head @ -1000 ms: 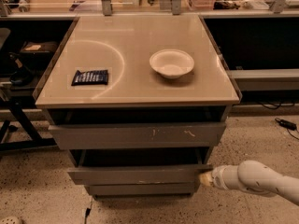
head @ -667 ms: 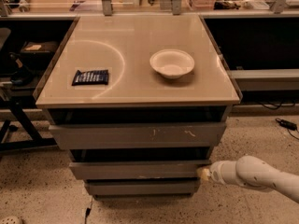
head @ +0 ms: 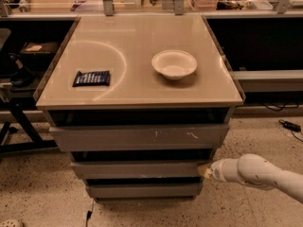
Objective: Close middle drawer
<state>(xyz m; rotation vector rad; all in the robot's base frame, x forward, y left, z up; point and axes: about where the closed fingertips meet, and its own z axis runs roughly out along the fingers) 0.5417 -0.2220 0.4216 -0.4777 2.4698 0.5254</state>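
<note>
The middle drawer (head: 137, 169) is a plain grey front below the taller scratched top front (head: 139, 137) and above the narrow bottom front (head: 142, 190). It is still partly open with a clear dark gap above it. My gripper (head: 204, 170) comes in from the right on a white arm and its tip touches the right end of the middle drawer front.
On the tan cabinet top (head: 142, 89) lie a white bowl (head: 173, 64) and a dark snack packet (head: 91, 78). Dark shelving and a black stand (head: 19, 112) stand to the left. A grey shelf (head: 265, 79) and cables (head: 289, 125) are to the right.
The middle drawer has slid inward and its dark opening has shrunk. My gripper has moved left and up with the drawer front.
</note>
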